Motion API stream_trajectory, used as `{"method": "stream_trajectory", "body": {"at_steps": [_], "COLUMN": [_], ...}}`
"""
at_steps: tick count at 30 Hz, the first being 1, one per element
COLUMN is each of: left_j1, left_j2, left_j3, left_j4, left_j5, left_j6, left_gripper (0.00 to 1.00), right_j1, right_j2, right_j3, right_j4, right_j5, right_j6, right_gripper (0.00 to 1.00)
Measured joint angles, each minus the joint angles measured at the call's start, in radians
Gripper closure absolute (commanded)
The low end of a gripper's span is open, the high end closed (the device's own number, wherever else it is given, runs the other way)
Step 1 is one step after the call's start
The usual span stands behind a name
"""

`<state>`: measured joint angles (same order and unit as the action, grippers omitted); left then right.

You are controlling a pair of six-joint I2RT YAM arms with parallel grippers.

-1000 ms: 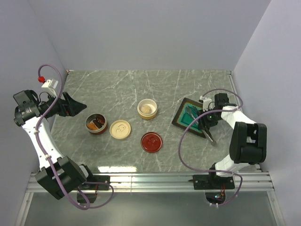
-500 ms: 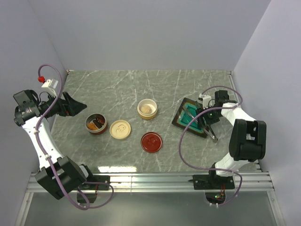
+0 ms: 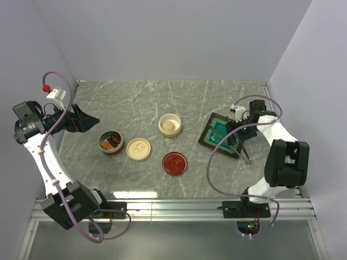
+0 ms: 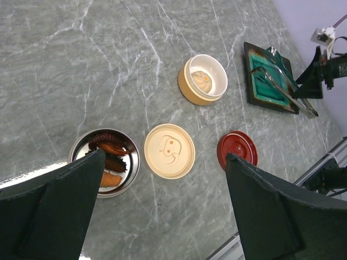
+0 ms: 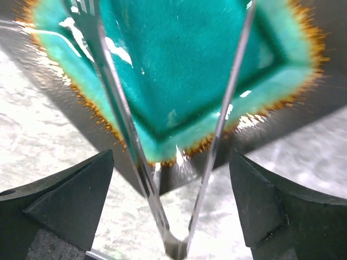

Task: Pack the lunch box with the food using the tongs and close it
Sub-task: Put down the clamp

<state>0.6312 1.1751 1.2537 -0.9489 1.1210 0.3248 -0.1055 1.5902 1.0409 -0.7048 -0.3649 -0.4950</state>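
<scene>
Two robot arms work over a grey marble table [image 3: 162, 103]. At the right of the overhead view, the right gripper [image 5: 172, 179] hangs over the tongs [image 5: 116, 108]. Its fingers [image 5: 65, 200] are spread wide on either side of the two silver arms and touch neither. The tongs lie slantwise across a square teal tray [image 3: 207, 140], and their joined end pokes off its lower right edge.

At the far left, the left gripper [image 4: 165, 179] is also wide open and holds nothing, well above the dishes. Left of centre, a steel bowl [image 3: 110, 142] holds the food [image 4: 111, 162], brown and orange pieces. A tan container [image 3: 169, 124] near the centre holds one pale piece. A cream lid [image 3: 138, 149] and a red lid [image 3: 174, 163] lie flat nearby.

Packing looks already done, and the step in hand seems to be letting go of the tongs. Next, the right fingers would need to close on both silver arms, firmly enough to lift them without slipping.
</scene>
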Motion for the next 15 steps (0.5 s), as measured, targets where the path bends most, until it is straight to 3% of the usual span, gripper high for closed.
{"method": "stream_trajectory", "body": {"at_steps": [1, 11, 15], "left_j1": [0.000, 0.000, -0.001], "left_j2": [0.000, 0.023, 0.048], "left_j3": [0.006, 0.058, 0.060], "left_j4": [-0.006, -0.089, -0.168], "left_j5": [0.000, -0.021, -0.028], "left_j6": [0.004, 0.080, 0.166], "left_gripper": [0.01, 0.01, 0.01], "right_j1": [0.000, 0.027, 0.186], "right_j2": [-0.014, -0.153, -0.225], "right_j3": [0.010, 0.240, 0.253], "right_j4": [-0.012, -0.120, -0.154], "right_j5": [0.003, -0.025, -0.049], "right_j6": [0.000, 0.018, 0.005], "right_gripper": [0.01, 0.00, 0.01]}}
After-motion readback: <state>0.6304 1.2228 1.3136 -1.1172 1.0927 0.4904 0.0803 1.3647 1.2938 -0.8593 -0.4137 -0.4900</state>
